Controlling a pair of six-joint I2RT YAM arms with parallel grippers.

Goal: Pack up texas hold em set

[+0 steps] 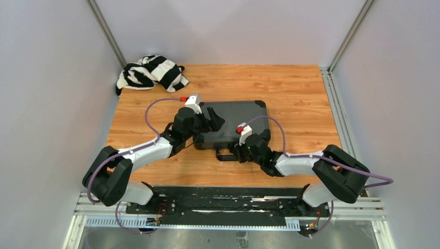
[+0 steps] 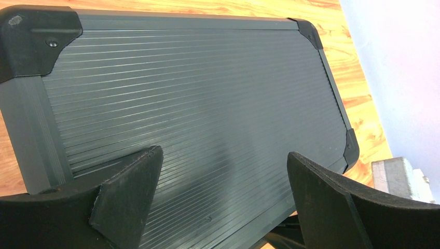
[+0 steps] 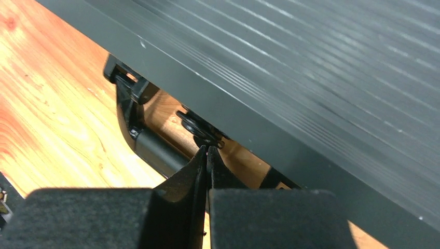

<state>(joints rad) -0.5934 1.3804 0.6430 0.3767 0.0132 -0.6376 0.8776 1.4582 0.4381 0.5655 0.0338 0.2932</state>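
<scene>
Right gripper (image 3: pixel 207 150): closest to its wrist lens; we see its two dark fingers (image 3: pixel 181 181) pressed flat together with no gap; the tips point toward 12 o'clock and meet a small black fitting (image 3: pixel 200 128) under the case's front edge; we cannot tell whether anything is pinched between them.
Left gripper (image 2: pixel 222 155): we see its pads (image 2: pixel 129 192) spread wide apart, one at 7 o'clock and one at 5 o'clock of the wrist view; nothing sits between them; they stand over the ribbed lid, and we cannot tell whether they touch it.
Case (image 1: pixel 244 111): black and rectangular, lid down, lying flat near the middle of the table (image 1: pixel 296 88); its long sides run from 9 to 3 o'clock; in the left wrist view we see moulded corner caps (image 2: pixel 36 41) framing the ribbed lid.
Handle (image 1: pixel 226 154): on the case's 6 o'clock side, over the wood; in the top view the right gripper sits at its 3 o'clock end, while the left gripper is over the case's 9 o'clock end.
Striped cloth (image 1: pixel 150 72): black and white, bunched at the table's 11 o'clock corner; well apart from the case.
Rail (image 1: pixel 207 199): dark, at 6 o'clock; we see both arm bases bolted there.
</scene>
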